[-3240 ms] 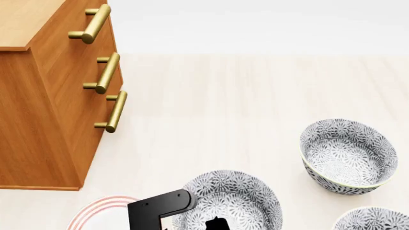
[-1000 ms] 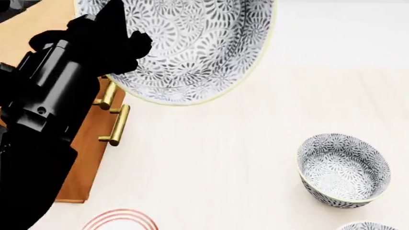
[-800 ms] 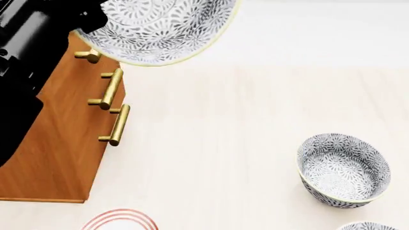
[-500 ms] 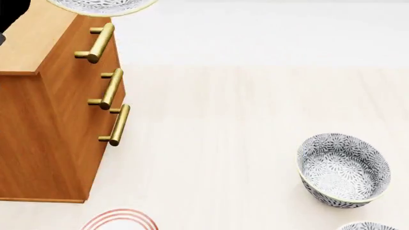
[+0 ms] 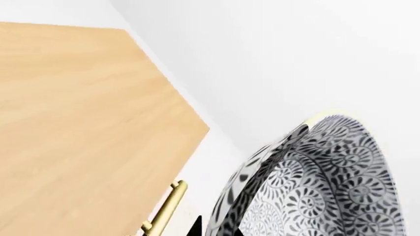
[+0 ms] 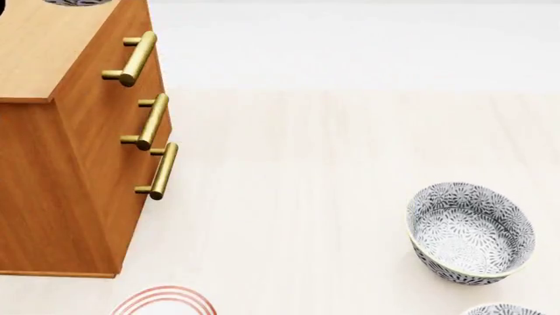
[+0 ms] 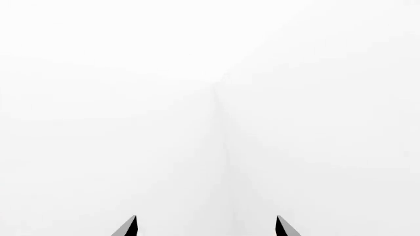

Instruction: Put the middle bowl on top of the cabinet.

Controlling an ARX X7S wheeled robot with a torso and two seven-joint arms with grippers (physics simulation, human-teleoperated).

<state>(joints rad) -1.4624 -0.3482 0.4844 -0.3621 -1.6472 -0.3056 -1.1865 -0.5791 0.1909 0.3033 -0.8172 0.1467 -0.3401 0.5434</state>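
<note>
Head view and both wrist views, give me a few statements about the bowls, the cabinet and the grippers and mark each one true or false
1. The middle bowl is close to the left wrist camera, above the cabinet top. True.
2. The cabinet shows four brass handles in the head view. False: three show.
3. A patterned bowl stands upright on the pale floor at the robot's right. True.
4. The right gripper holds a bowl. False: its fingertips are apart with nothing between them.
5. The plate with red rings lies on the cabinet top. False: it lies on the floor near the cabinet's base.
</note>
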